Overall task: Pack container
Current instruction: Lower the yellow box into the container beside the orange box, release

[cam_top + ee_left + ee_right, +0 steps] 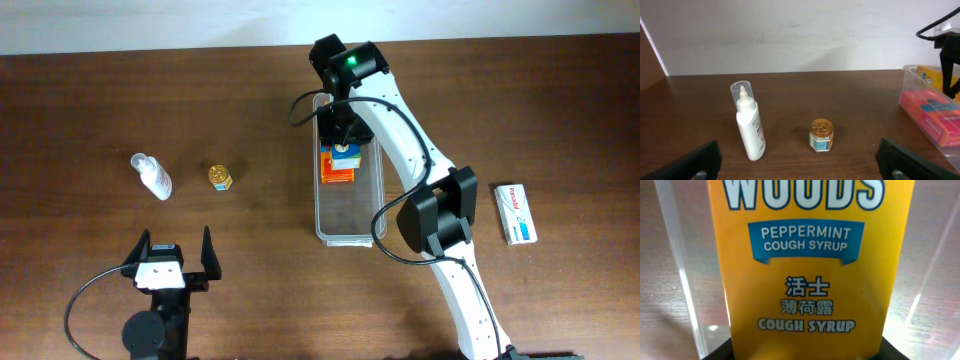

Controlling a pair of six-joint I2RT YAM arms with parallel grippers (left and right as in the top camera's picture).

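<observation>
Your right gripper (346, 141) is clamped on the yellow cough syrup box (810, 255) at the far end of the container (347, 218). Container mid-table, orange box (337, 173) inside. Your left gripper (176, 242) spread wide, empty.

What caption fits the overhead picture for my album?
Right gripper holds a cough syrup box in the container; open left gripper sits by a bottle and jar.

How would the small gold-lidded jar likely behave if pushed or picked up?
The jar looks squat and stands upright on the table, so a push would probably slide it, not tip it. Its smooth gold lid may be slippery. It seems rigid and small, likely light.
</observation>
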